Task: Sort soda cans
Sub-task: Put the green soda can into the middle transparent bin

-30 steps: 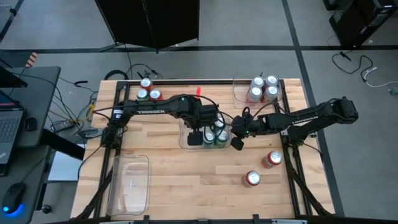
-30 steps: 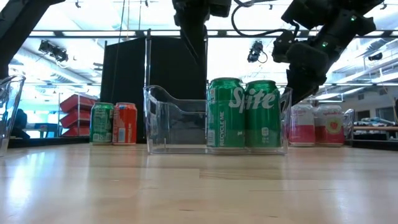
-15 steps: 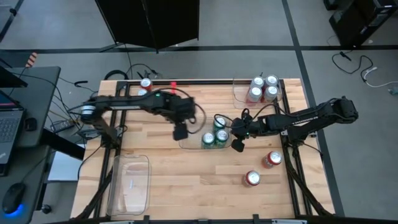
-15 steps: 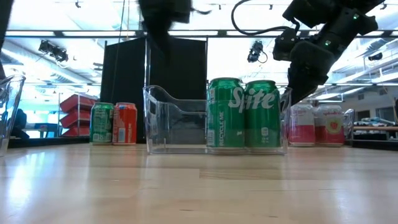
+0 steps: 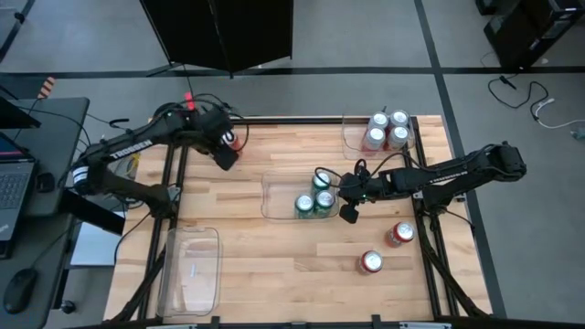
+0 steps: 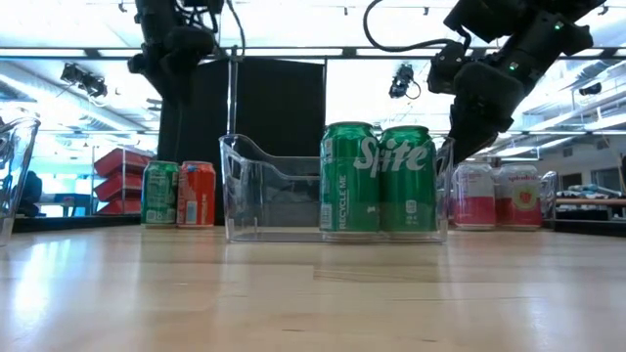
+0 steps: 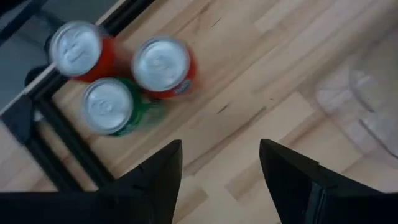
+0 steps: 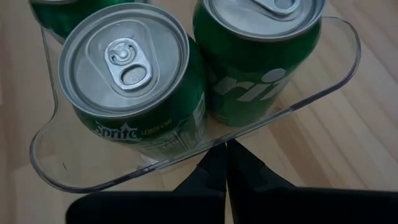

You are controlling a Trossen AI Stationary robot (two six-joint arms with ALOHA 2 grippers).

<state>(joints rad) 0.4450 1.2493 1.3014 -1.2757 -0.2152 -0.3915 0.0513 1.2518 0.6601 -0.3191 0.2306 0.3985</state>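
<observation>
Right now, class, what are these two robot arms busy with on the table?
They are sorting soda cans by colour. The left gripper, empty and open, hovers over three loose cans at the table's far left corner. The right gripper, shut, rests against the middle bin holding three green cans.

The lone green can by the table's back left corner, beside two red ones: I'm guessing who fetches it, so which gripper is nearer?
Left. The left gripper hovers open just above the green can; the right gripper, shut, is across the table by the middle bin.
</observation>
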